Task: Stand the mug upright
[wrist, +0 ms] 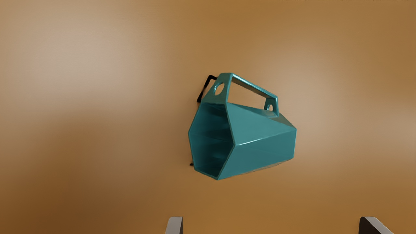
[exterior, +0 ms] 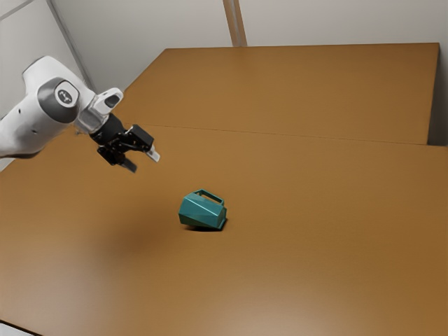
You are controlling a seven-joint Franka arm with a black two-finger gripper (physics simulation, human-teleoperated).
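the tabletop [exterior: 315, 245] carries everything; above it the hand [exterior: 143, 161] is spread wide. the mug [wrist: 263, 143] lies tipped, well in from the edges — pinch squarely, clear of its handle [wrist: 254, 87], then lift and rotate slowly.

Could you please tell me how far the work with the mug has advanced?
Nothing looks done yet: the mug lies on its side on the table, its opening facing sideways. Nothing is in hand; the gripper is open and apart from the mug. What is left is probably everything: reaching down, grasping it, turning it onto its base and letting go.
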